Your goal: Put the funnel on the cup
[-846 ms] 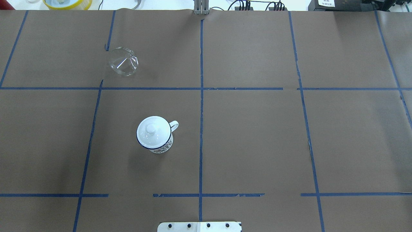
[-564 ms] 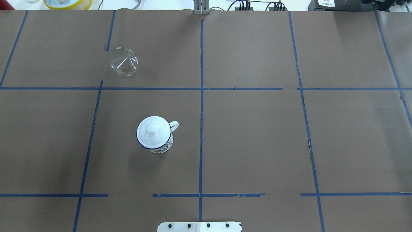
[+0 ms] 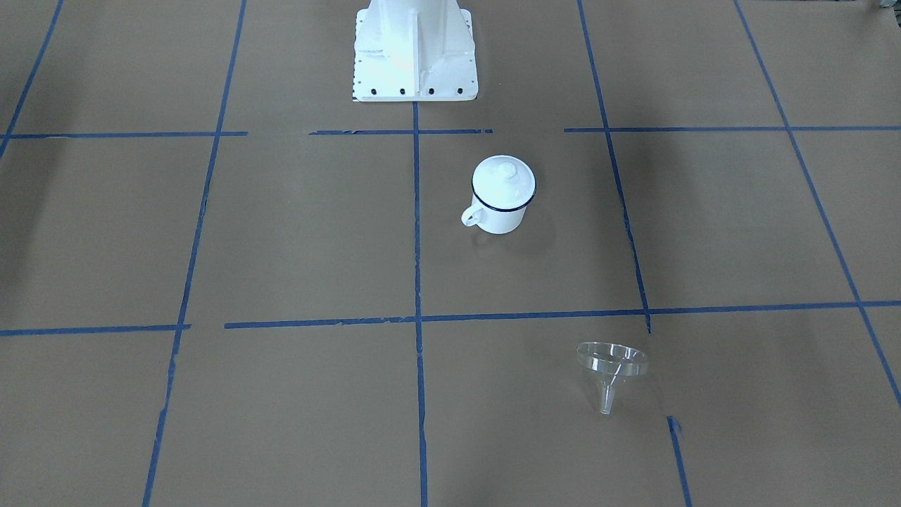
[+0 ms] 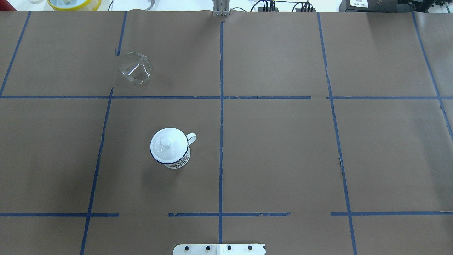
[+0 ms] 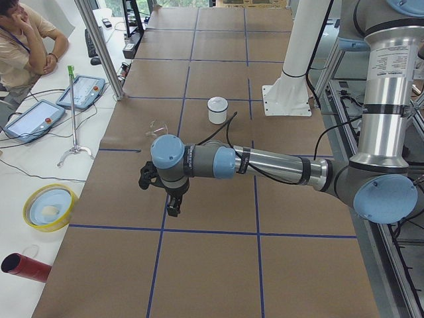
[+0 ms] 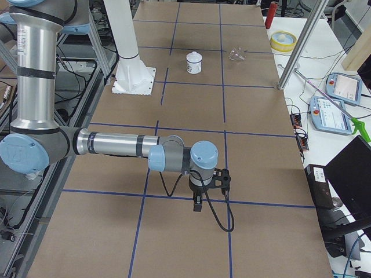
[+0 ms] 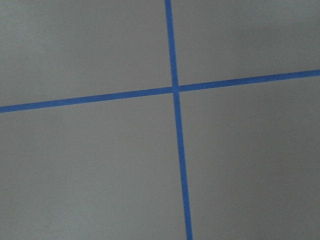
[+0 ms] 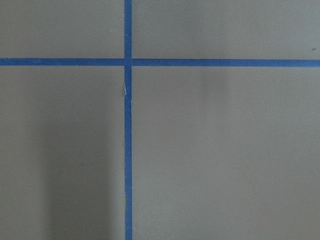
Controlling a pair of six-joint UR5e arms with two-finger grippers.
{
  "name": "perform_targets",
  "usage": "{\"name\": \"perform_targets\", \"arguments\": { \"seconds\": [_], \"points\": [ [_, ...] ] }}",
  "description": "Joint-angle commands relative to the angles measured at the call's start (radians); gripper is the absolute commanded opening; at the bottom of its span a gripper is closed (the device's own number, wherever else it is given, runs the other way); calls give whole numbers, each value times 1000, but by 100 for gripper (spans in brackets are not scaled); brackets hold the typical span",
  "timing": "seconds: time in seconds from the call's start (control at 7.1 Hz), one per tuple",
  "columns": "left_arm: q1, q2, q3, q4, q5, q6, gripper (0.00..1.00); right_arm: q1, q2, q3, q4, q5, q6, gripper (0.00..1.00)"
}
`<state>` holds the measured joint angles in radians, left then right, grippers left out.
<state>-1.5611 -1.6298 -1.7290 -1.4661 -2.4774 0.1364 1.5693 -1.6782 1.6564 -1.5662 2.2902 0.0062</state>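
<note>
Two end effectors are seen only in the side views: the left end effector point(image 5: 173, 205) and the right end effector point(image 6: 198, 204) are each hung over bare table point(image 4: 283, 141), well apart from the task's things. Both are released. The funnel point(image 4: 135, 67), clear, with a wide round cone and thin spout, is tipped on its side at the far left. The cup point(image 4: 173, 157), white with a dark blue rim, is stood nearer, capped by a knobbed lid point(image 4: 165, 142). Its dark wall print is too small to be read. Broad table, crossed by blue tape lines point(image 4: 221, 106), is spread to the cup's right.
</note>
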Motion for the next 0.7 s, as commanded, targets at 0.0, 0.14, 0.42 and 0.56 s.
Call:
{"name": "perform_targets", "arguments": {
  "seconds": [0.0, 0.14, 0.42, 0.56],
  "points": [
    [45, -181, -6, -11, -5, -1, 100, 0, 0, 0, 0, 0, 0, 100],
    [45, -264, 8, -11, 42, 3, 100, 0, 0, 0, 0, 0, 0, 100],
    [50, -260, -65, -153, 83, -335, 100, 0, 0, 0, 0, 0, 0, 100],
    [93, -251, -64, -266, 77, -454, 100, 0, 0, 0, 0, 0, 0, 100]
  ]
}}
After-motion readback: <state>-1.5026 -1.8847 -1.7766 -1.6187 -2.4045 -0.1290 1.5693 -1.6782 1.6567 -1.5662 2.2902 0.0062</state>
